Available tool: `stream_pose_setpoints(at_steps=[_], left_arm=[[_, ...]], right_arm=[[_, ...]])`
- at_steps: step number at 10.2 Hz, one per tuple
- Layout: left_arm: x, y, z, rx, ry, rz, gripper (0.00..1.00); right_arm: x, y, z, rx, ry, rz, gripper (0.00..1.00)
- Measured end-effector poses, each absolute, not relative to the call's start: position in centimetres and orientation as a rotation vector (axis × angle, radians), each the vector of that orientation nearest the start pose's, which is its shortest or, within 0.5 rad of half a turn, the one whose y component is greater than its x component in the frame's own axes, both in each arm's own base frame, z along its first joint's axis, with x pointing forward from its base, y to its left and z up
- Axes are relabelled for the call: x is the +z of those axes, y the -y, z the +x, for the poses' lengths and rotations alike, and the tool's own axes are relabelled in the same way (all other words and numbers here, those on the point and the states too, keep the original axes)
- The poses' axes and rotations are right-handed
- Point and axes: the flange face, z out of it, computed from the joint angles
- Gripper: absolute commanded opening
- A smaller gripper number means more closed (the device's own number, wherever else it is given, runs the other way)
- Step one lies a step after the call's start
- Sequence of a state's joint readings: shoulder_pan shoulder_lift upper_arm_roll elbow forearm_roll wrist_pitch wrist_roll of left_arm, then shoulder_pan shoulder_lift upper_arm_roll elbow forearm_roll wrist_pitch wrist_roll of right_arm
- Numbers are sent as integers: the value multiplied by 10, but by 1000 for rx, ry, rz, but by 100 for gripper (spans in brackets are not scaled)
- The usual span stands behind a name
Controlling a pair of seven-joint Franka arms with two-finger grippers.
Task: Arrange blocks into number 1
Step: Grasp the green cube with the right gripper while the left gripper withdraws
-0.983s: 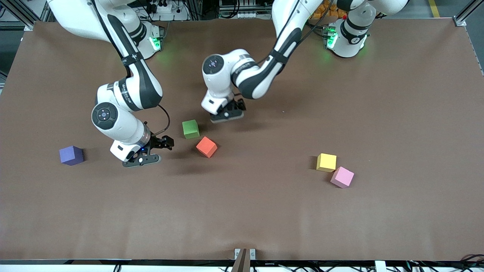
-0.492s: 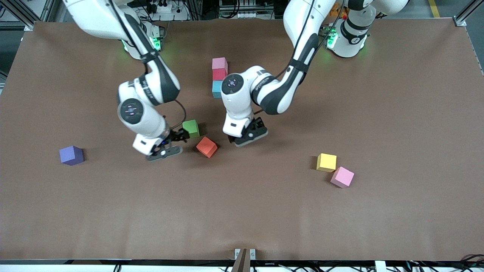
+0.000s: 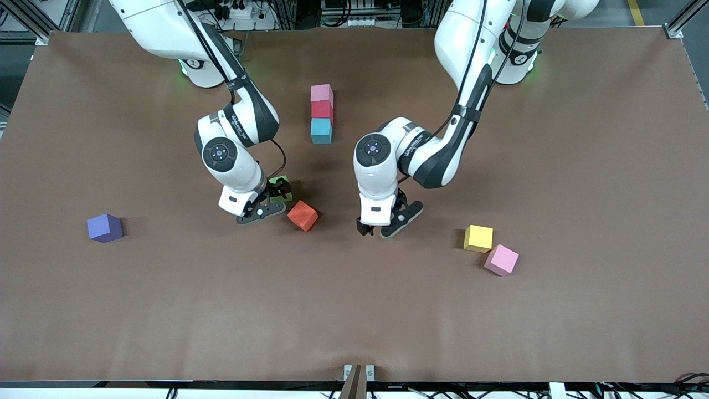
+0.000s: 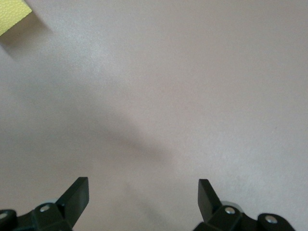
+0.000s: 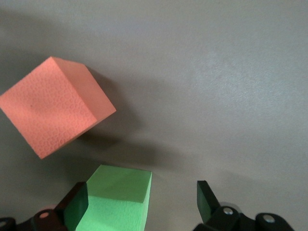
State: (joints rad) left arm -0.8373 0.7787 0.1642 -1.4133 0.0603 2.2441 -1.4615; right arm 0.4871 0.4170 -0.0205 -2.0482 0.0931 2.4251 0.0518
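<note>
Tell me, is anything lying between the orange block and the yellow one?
No block lies there, only brown table. The left end effector, open, hangs over that stretch between the orange block and the yellow block, as the front view shows.

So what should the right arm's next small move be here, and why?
Probably lower the right gripper a little further and close on the green cube. Its jaws are open, and the wrist view shows the cube between the fingers, close to one of them. The orange cube lies just beside it, so the descent should stay straight.
</note>
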Motion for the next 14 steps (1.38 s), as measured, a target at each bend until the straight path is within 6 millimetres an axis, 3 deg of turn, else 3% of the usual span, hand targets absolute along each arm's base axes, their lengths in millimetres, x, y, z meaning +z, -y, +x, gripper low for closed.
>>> stream_pose_setpoints(at_steps=[6,8,9,11,12,14], left_arm=[[248,475,563,-272,1107,-2919,100],[248,475,563,-272,1127,-2913,100],[248,475,563,-272,1128,-2913,100],[248,475,563,-272,1128,-2913,100],[248,475,563,-271,1128,-2913,100],[248,475,563,-272,1128,-2913,100]], right_arm=[[223,-289,508,102,608,-3045,100],[213,-287,500,102,612,-3047,100],[207,-285,496,108,612,-3049,92],[195,-278,486,112,608,-3054,49],[190,-275,482,115,602,-3057,33],[189,-275,480,113,513,-3073,32]])
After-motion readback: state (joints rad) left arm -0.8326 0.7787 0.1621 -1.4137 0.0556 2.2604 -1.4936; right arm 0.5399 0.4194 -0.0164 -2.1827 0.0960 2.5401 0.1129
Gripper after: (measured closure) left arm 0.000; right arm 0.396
